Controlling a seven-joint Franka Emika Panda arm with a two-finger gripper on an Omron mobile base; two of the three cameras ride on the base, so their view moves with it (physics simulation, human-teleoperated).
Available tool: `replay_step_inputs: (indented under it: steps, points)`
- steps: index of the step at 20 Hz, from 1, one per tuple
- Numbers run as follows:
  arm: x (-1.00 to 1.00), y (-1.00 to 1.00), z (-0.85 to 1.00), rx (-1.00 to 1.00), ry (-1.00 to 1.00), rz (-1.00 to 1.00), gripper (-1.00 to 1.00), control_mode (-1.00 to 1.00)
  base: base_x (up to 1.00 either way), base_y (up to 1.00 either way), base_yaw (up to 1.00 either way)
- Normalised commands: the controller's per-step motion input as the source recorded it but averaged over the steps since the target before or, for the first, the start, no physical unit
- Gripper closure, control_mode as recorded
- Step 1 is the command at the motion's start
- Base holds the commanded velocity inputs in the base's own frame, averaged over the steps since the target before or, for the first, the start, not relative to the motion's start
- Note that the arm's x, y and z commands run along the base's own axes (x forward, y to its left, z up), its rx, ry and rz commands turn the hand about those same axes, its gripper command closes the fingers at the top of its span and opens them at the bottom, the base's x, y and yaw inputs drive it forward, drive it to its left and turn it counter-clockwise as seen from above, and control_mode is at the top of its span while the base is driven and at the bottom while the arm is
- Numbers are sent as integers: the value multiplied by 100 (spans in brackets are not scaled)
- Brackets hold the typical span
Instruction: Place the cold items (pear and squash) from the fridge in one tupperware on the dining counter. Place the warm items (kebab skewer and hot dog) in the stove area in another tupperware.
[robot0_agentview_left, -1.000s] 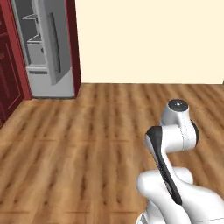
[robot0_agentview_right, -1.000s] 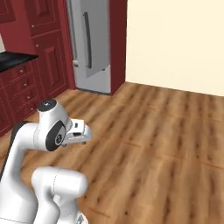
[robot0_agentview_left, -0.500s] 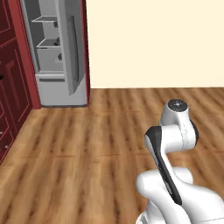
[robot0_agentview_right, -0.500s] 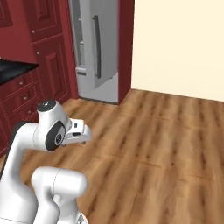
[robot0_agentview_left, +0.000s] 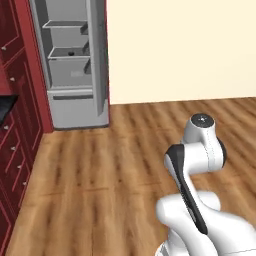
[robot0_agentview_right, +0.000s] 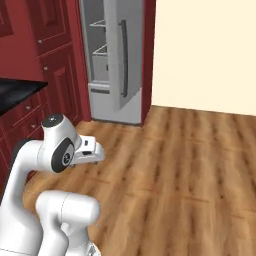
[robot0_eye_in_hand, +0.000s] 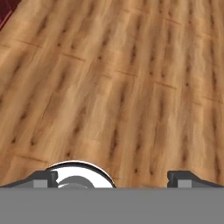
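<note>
Fridge (robot0_agentview_left: 75, 65) is the thing to watch rn, it's standing open at the far end of the wood floor (robot0_agentview_left: 100, 165), tucked between the dark red cabinets (robot0_agentview_left: 15, 125) and the cream wall (robot0_agentview_left: 190, 50). Door (robot0_agentview_right: 122, 60) is swung out toward the wall side, so you get a straight look at the pale shelves and the labelled drawer (robot0_agentview_left: 70, 72) from the left base view. There's a tiny dark spot on the shelf just above that drawer (robot0_agentview_left: 71, 52), could be the squash, but it's too small to call tbh. Pear I can't pick out at all at this size.

Your gripper (robot0_eye_in_hand: 113, 177) is spread wide w/ nothing between the tips; the hand view looks down at bare floorboards. Arm is folded up compact over the base, hand tucked in near the elbow, which imo makes sense for driving: nothing sticking out to clip the cabinets or the black countertop corner (robot0_agentview_right: 17, 90) on the left.

So my read is you're at the very start: approach leg, nothing picked, and the base is well short of the fridge. Next you prob need to close in square to the open side, then unfold the arm toward the shelves. Watch that door edge when you reach in.
</note>
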Motion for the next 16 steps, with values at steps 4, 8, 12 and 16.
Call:
replay_step_inputs:
  steps: [4, 8, 12, 16]
  points:
    - [0, 0, 0, 0, 0, 0, -100, 100, 79, 100, -27]
    - [0, 0, 0, 0, 0, 0, -100, 100, 88, 100, -29]
    - [0, 0, 0, 0, 0, 0, -100, 100, 81, 100, -29]
    - [0, 0, 0, 0, 0, 0, -100, 100, 79, 94, -23]
